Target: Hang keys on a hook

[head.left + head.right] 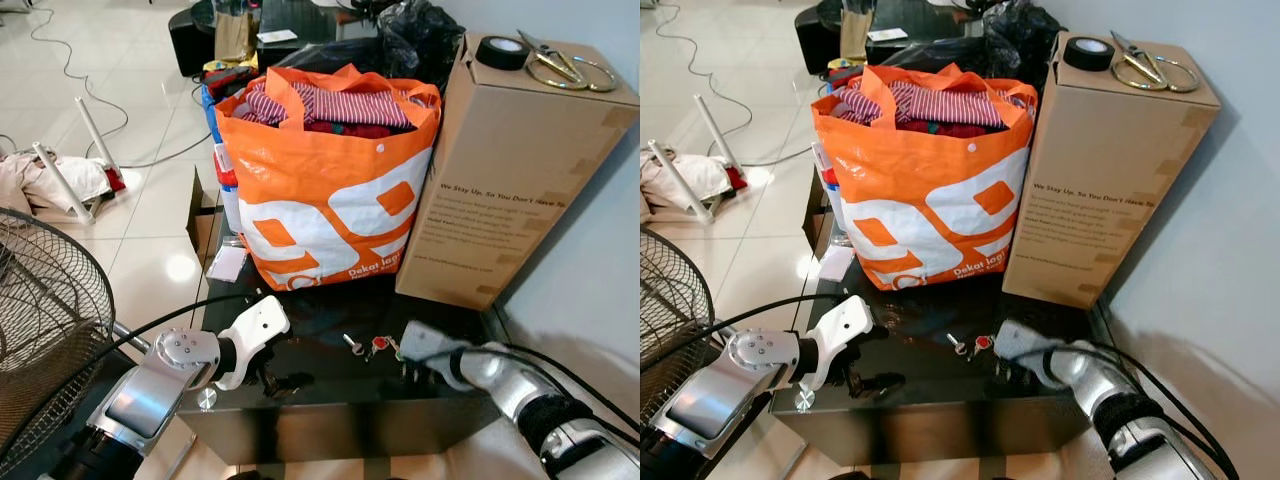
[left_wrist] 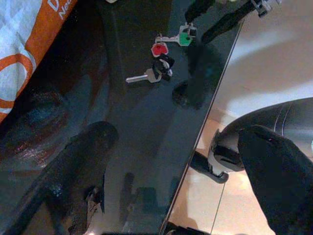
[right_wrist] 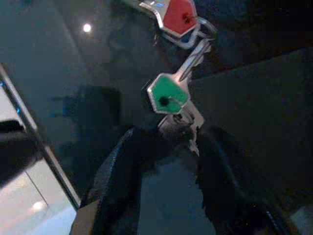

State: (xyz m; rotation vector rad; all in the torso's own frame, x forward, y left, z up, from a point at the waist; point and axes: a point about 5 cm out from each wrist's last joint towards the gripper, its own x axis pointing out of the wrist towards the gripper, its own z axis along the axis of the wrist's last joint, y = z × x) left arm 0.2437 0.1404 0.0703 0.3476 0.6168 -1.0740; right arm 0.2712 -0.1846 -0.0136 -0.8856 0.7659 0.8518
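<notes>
A bunch of keys (image 1: 370, 346) with red and green heads lies on the glossy black table (image 1: 330, 395), near its front edge. My right gripper (image 3: 173, 147) reaches down at the bunch's right end. Its two black fingers (image 3: 122, 166) stand open on either side of the silver key beside the green head (image 3: 166, 95), and the jaws are not closed on it. My left gripper (image 2: 178, 134) hovers open over the table's front left, a short way from the keys (image 2: 164, 54), with nothing between its fingers (image 2: 83, 166).
An orange shopping bag (image 1: 330, 200) full of clothes stands behind the keys. A tall cardboard box (image 1: 500, 180) to its right carries a tape roll (image 1: 500, 50) and scissors (image 1: 560, 65). A wire fan guard (image 1: 40, 300) is at the left, over tiled floor.
</notes>
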